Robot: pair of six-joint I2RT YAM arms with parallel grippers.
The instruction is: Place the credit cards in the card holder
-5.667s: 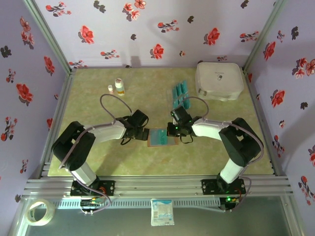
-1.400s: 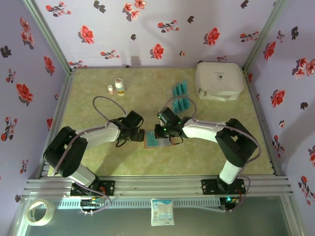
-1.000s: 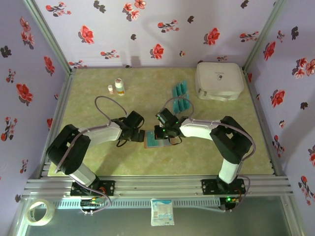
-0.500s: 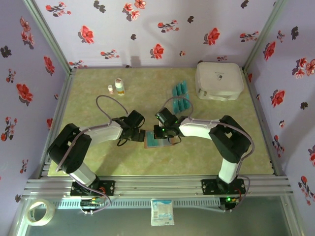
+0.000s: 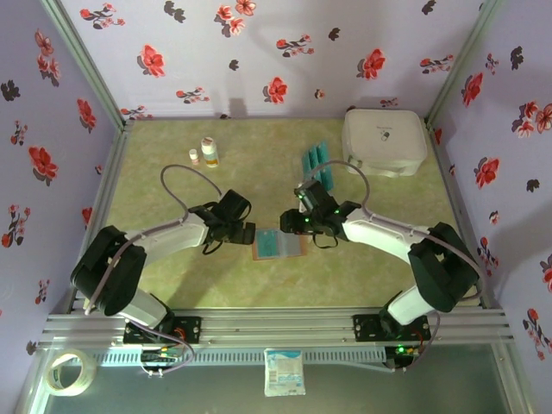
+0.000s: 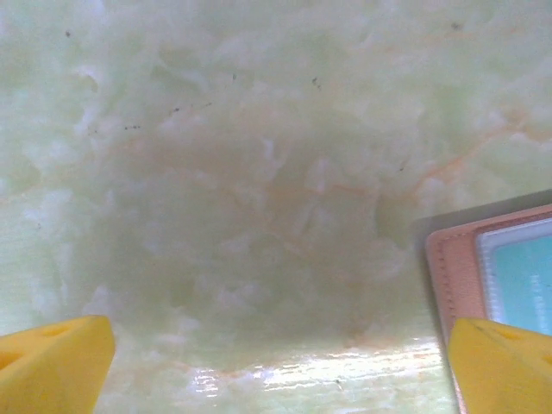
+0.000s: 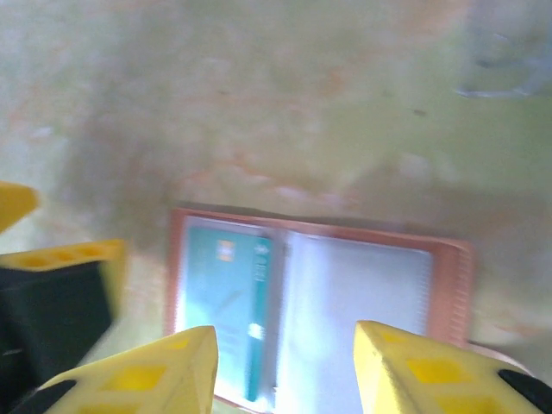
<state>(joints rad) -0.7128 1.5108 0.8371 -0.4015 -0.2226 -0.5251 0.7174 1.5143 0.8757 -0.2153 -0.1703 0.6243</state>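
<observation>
Since half a second earlier, the right gripper (image 5: 296, 226) has drawn back to the far right edge of the flat reddish-brown leather card holder (image 5: 279, 245); we see its jaws parted and empty. We find the holder lying open on the green marbled table (image 5: 172, 285), with one thin teal-blue credit card (image 7: 226, 297) in its left pocket and the spare cards (image 5: 315, 160) lying beyond it. The left gripper (image 5: 248, 235), jaws wide and empty, sits just left of it.
</observation>
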